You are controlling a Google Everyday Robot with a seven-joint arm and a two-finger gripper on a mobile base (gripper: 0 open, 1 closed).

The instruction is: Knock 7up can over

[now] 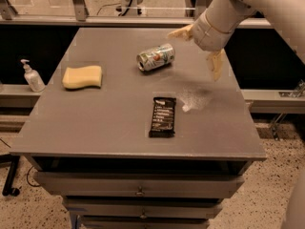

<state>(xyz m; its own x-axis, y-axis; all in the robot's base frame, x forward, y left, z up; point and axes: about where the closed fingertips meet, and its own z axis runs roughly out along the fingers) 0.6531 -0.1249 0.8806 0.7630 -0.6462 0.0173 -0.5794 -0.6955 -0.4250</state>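
The small whitish-silver aluminium 7up can with green and red markings (156, 57) lies on its side on the grey tabletop (109, 128), towards the far edge, with one round end turned to the left. It is no longer upright, so I judge the knocking-over done.

The robot's claw (194, 54) hangs just to the right of the can, above the tabletop and apart from the can. Its two pale yellowish fingers (217, 66) are spread wide and hold nothing. One finger points left towards the can and the other points down. That suits a task that calls for a push and not a grasp.

The other things lie well clear of the can, so they do not seem involved:
- A yellow wavy-edged sponge (82, 77) rests near the left side.
- A dark rectangular snack bar in its wrapper (163, 116) lies flat nearer the front.
- A white pump bottle (32, 76) stands off the tabletop, on a ledge to the left.

A pale shiny patch (193, 99) shows on the surface beside the bar. I cannot tell what it is.
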